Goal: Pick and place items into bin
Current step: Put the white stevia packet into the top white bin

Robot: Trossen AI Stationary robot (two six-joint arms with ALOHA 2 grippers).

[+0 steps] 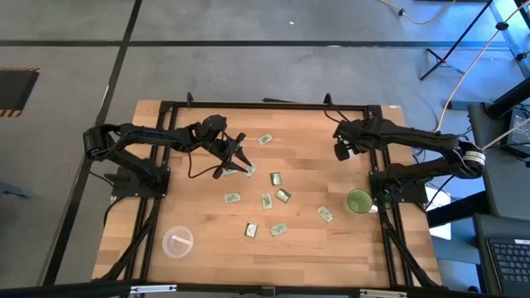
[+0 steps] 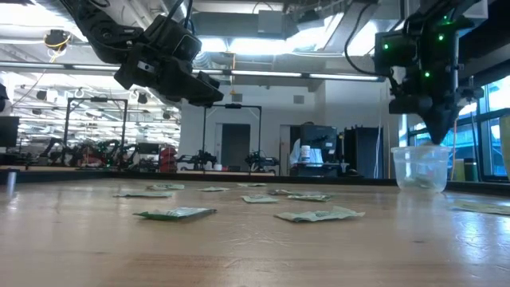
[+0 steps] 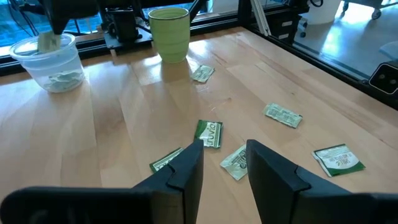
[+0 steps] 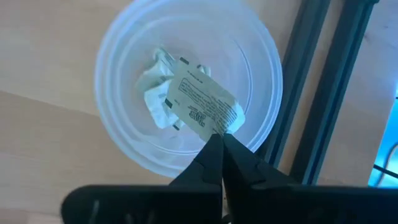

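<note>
- Right hand [image 4: 221,144] is hanging over the clear bin [image 4: 118,134], fingers clamping a packet [image 4: 202,106] above it.
- Left hand [image 3: 225,163] is hovering with fingers apart over packets [image 3: 209,133] scattered mid-frame on the tabletop [image 1: 306,153].
- More packets are lying inside the bin.

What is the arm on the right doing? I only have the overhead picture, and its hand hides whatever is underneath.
Observer: The right gripper is shut on a pale packet, pinching one edge.
Operator: Held over what?
Observer: A clear round tub sits directly below it, with a crumpled packet already inside.
Operator: And the other hand, is it touching the table?
Observer: No. The left gripper hovers open, well above the wood, with a green packet lying just beyond its fingertips.
</note>
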